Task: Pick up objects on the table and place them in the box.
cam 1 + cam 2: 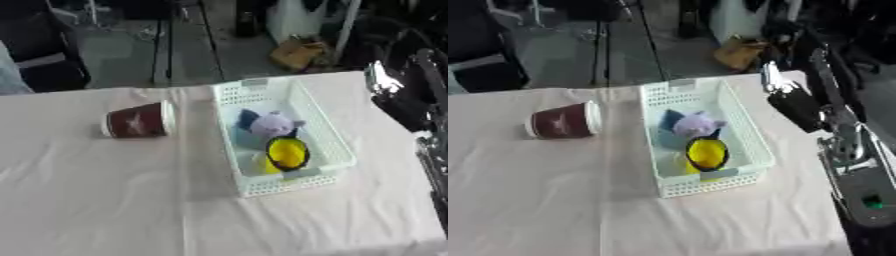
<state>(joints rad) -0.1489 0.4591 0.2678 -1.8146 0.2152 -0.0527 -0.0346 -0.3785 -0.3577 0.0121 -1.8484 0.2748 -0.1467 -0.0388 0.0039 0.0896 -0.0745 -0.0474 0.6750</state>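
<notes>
Though blurred, right hand (796, 107) fingers stay unreadable.

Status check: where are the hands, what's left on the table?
Right arm raised beside the basket, hand unclear; left not visible. Red cup lies on its side, left of basket. Nothing blocking it.

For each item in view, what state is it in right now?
Paper cup: on its side on the tablecloth, left of the basket, untouched.
White basket: upright on the table, holding items.
Plush toy: inside the basket.
Yellow cup: inside the basket, tipped, opening facing the camera.
Right arm: raised beside the basket, touching nothing; robot hand's fingers unclear.
</notes>
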